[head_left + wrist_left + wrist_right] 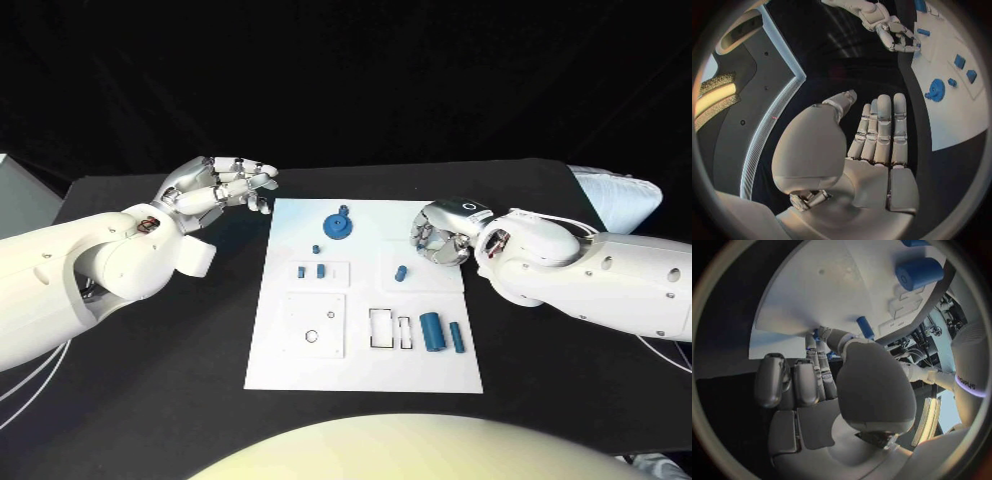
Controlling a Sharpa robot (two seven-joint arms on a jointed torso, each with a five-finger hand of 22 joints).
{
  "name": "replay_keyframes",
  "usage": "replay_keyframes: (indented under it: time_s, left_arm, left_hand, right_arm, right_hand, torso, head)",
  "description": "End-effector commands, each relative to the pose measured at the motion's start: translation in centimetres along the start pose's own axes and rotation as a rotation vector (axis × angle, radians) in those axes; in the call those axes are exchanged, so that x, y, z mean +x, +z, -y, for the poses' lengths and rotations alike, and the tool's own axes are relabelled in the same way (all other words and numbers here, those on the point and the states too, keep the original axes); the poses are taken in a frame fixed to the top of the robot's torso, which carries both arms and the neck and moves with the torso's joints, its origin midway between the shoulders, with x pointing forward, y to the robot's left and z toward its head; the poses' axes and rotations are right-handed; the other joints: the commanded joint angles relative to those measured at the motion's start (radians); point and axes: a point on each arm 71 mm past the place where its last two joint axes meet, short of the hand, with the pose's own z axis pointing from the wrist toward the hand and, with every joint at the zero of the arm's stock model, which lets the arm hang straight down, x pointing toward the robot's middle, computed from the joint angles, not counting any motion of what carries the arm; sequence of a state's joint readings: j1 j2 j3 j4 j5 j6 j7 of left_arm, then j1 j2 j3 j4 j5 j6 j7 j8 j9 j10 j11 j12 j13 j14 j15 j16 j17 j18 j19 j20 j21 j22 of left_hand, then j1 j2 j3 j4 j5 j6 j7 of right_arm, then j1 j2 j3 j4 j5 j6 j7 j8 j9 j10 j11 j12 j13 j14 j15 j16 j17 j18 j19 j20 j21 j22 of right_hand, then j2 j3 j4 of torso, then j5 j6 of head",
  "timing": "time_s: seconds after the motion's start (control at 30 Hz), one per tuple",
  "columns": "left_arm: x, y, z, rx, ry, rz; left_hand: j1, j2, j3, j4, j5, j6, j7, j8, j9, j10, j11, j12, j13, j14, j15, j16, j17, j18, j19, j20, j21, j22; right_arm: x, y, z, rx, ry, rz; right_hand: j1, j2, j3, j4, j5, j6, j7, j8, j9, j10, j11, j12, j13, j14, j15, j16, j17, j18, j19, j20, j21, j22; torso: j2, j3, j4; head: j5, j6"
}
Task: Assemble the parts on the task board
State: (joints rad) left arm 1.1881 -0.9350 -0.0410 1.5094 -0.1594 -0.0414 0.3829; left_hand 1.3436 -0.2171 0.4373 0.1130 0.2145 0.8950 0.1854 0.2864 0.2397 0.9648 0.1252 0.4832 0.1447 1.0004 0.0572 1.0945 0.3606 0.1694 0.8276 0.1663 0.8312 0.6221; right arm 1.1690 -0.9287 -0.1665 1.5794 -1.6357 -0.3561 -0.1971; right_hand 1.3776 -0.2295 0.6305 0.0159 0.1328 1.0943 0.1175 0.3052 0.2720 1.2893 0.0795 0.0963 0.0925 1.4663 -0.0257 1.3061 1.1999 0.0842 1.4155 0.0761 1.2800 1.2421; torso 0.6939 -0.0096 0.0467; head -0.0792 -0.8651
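A white task board (289, 365) lies in the middle of a black table (144, 400), with a robot hand at each of its far corners.

The left hand (219, 186) hovers over the black table just beside the board's far corner on its own side. It holds nothing. In the left wrist view its fingers (882, 130) lie straight and side by side, with the thumb set off to one side.

The right hand (441, 234) sits at the board's opposite edge, its fingers curled down toward the surface. In the right wrist view the fingertips (817, 337) touch or nearly touch the board's edge; whether they pinch anything cannot be told.

A small blue peg (401, 271) lies on the board just beside the right hand. A blue gear-shaped part (338, 224) stands between the two hands. Two small blue blocks (310, 271) sit in a shallow recess towards the left hand's side. A thick blue cylinder (431, 331) and a thinner blue rod (456, 337) lie side by side nearer the robot, below the right hand.
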Motion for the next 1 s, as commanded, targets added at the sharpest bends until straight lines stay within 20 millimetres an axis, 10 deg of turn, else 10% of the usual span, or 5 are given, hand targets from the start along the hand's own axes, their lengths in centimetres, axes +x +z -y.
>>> replay_keyframes:
  time_s: [0.03, 1.0]
  left_arm:
    - [0.1, 0.0, 0.0, 0.005, -0.014, -0.017]
    - [-0.1, 0.0, -0.1, -0.002, -0.007, -0.009]
  left_hand:
    - [0.011, 0.001, -0.004, 0.000, -0.001, -0.007, 0.002, 0.005, 0.001, -0.006, -0.002, 0.003, 0.001, -0.006, 0.002, -0.003, -0.001, 0.014, 0.006, 0.002, -0.006, -0.001]
    - [0.020, 0.001, -0.007, 0.004, -0.001, -0.027, 0.012, -0.003, -0.004, -0.017, 0.006, 0.000, 0.000, -0.006, 0.007, -0.007, -0.002, 0.013, 0.014, 0.002, -0.016, -0.009]
  right_arm:
    - [1.8, -0.3, -0.1, 0.020, -0.039, -0.086]
    - [-0.3, -0.8, -1.2, 0.029, -0.045, 0.071]
  right_hand:
    - [0.005, 0.021, 0.000, -0.007, -0.002, 0.010, 0.001, 0.006, 0.006, 0.043, -0.036, 0.006, 0.023, 0.038, -0.007, 0.005, 0.001, -0.010, 0.008, -0.004, 0.008, 0.010]
    - [0.002, 0.042, 0.024, -0.029, 0.009, 0.017, -0.003, 0.018, 0.025, 0.062, -0.041, 0.004, 0.040, 0.041, -0.012, 0.021, 0.009, -0.018, 0.024, -0.010, 0.046, 0.054]
  torso:
    - [0.000, 0.0007, -0.0002]
    - [0.000, 0.0000, -0.0003]
  head:
    - [-0.001, -0.001]
    - [-0.007, 0.002]
